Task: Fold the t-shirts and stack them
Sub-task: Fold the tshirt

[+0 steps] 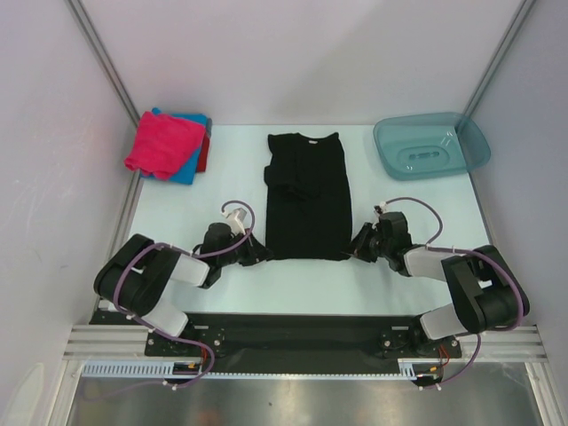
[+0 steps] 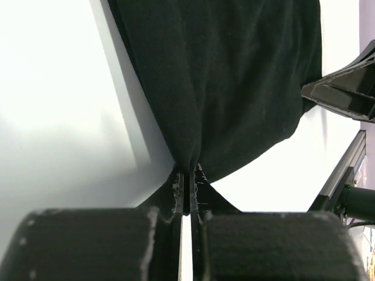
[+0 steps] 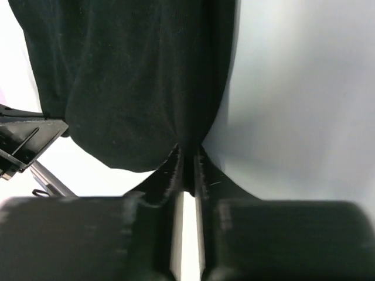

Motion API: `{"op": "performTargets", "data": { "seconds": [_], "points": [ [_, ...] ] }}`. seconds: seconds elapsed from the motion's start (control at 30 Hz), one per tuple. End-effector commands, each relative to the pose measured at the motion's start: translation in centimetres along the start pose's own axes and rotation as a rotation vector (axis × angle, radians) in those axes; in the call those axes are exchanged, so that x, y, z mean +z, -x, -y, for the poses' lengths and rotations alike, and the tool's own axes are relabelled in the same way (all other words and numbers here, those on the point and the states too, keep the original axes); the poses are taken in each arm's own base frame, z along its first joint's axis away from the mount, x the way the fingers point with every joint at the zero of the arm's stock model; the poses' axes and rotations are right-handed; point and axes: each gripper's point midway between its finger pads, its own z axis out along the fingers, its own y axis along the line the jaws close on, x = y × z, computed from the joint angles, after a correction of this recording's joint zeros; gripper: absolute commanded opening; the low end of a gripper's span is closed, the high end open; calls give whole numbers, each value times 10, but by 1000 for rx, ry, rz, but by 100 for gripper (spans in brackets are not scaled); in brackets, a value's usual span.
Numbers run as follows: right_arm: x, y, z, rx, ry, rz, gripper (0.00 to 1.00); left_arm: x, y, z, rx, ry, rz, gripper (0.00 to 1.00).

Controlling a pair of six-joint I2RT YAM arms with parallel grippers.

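The left gripper (image 2: 188,174) is clenched on the near-left corner of the black t-shirt (image 1: 307,195), with a pucker of cloth running into the slit between its jaws. The right gripper (image 3: 188,155) is pinched shut the same way on the near-right corner. Both grips look thin, taken only at the very tips, so the hem may well slide out of one of them as soon as the cloth is lifted. If one corner slips, the shirt would swing and land crooked.

The shirt lies flat at the middle of the desk (image 1: 177,226), its collar toward the far edge and its sides already turned inward into a narrow strip. A quick or uneven lift could throw those turned-in sides open again. If the two arms travel at different rates, the fold line would probably skew.

The magenta-pink shirt (image 1: 158,142), blue shirt (image 1: 188,167) and red shirt (image 1: 205,153) sit piled at the far left corner, well apart. The teal basin (image 1: 432,147) at the far right corner also looks well out of the arms' way.
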Motion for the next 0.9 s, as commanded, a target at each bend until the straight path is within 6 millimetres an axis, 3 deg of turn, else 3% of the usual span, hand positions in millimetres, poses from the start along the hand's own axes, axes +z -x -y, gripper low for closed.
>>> {"op": "performTargets", "data": {
  "seconds": [0.0, 0.03, 0.17, 0.33, 0.4, 0.43, 0.5, 0.57, 0.7, 0.87],
  "points": [
    [-4, -30, 18, 39, -67, -76, 7, -12, -44, -26, -50, 92, -140, 0],
    [-4, -35, 15, 25, -63, -87, 0, -15, -46, -26, -52, 91, -141, 0],
    [-15, -42, 3, -27, -67, -80, 0, -23, -48, -20, -49, 75, -141, 0],
    [-47, -47, -11, -79, -72, -49, 0, -43, -54, -10, -48, 72, -155, 0],
    [-59, -52, -5, -81, -110, -46, 0, -51, -45, 2, -14, 48, -118, 0],
    [-68, -47, -12, -87, -90, -9, 0, -58, -51, -1, -26, 74, -140, 0],
    [-79, -51, -5, -76, -122, -7, 0, -68, -40, 8, 10, 65, -89, 0],
    [-90, -48, -10, -75, -101, 24, 0, -78, -43, 6, 6, 100, -100, 0],
    [-102, -60, -8, -47, -99, 5, 0, -94, -46, 12, -13, 109, -95, 0],
    [-112, -68, -9, -49, -114, 7, 0, -100, -51, 20, -46, 77, -85, 0]
  ]
}}
